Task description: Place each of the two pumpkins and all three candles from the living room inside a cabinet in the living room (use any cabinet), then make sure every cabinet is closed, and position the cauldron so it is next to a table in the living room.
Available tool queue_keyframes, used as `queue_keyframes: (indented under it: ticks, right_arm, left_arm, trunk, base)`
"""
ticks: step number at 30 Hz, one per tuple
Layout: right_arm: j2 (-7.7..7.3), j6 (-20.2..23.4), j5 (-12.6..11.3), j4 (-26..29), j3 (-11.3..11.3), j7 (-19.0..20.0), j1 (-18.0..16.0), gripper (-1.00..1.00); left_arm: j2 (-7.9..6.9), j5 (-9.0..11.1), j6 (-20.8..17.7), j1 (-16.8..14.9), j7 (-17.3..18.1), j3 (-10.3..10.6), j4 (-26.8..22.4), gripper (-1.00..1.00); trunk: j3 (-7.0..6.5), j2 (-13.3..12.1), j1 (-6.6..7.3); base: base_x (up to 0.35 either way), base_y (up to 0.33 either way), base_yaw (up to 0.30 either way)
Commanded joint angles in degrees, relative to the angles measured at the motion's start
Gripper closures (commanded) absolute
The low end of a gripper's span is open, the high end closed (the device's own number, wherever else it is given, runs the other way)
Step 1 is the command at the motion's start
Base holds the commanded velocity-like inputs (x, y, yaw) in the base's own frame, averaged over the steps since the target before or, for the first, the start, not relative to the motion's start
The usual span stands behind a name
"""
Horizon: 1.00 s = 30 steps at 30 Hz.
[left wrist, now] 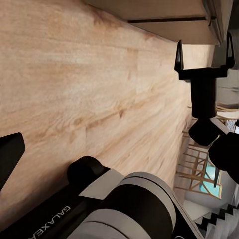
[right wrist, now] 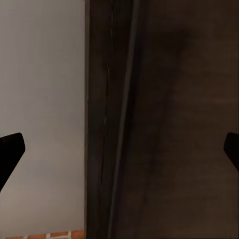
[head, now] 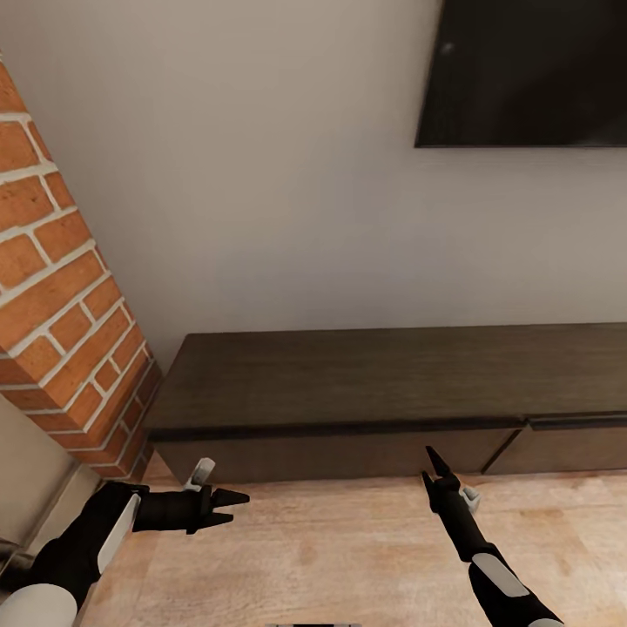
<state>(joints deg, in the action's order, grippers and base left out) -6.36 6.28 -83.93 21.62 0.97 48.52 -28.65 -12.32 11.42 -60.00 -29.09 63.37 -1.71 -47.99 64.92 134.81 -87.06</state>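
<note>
The robot stands facing the cabinet, the long dark wood unit running along the pale wall, its drawer fronts flush and shut as far as I can see. A brick pillar rises at the cabinet's near end, and a dark screen hangs on the wall above.

The left gripper hovers low over the wooden floor, pointing sideways toward the other arm, its two fingers spread wide and holding nothing. The right gripper points up at the cabinet's front; from the right wrist view its fingertips sit far out at either edge with the cabinet's dark wood between them, so it is spread wide and empty. In the left wrist view the right gripper shows again, both prongs apart, close under the cabinet's lower edge.

I see none of the pumpkins, candles, the cauldron or the table from here, so nothing has been brought to stow, I'd judge.

The risk: these fronts have no handles. If the right fingers go for the thin seam between top and drawer, they could slip off the smooth wood or jam against the face. It's hard to say how close the tips really are. The left arm, hard by the brick pillar, could knock it if the base turns
</note>
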Motion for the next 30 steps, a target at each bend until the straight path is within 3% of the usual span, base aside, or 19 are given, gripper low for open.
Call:
queue_keyframes:
  ticks: [1, 7, 11, 30]
  right_arm:
    - [0.01, -0.02, 0.03, 0.00, 0.00, 0.00, 0.00, -1.00]
    - [-0.03, -0.02, 0.07, 0.00, 0.00, 0.00, 0.00, -1.00]
    - [-0.01, -0.03, 0.07, 0.00, 0.00, 0.00, 0.00, -1.00]
    - [0.03, -0.04, 0.05, 0.00, 0.01, 0.00, 0.00, -1.00]
  left_arm:
    - [0.01, 0.00, 0.00, 0.00, 0.00, -0.02, 0.00, -1.00]
    - [-0.01, 0.05, 0.00, 0.00, 0.00, -0.05, 0.00, -1.00]
    - [-0.06, 0.15, 0.00, 0.00, 0.02, 0.02, 0.00, -1.00]
    - [-0.07, 0.18, 0.00, 0.00, 0.06, 0.03, 0.00, -1.00]
  trunk:
    - [0.00, 0.00, 0.00]
    - [0.00, 0.00, 0.00]
    - [0.72, 1.60, -0.88]
    - [0.72, 1.60, -0.88]
  base:
    - [0.060, 0.000, 0.000]
    - [0.017, 0.000, 0.000]
    - [0.001, 0.000, 0.000]
    - [0.060, 0.000, 0.000]
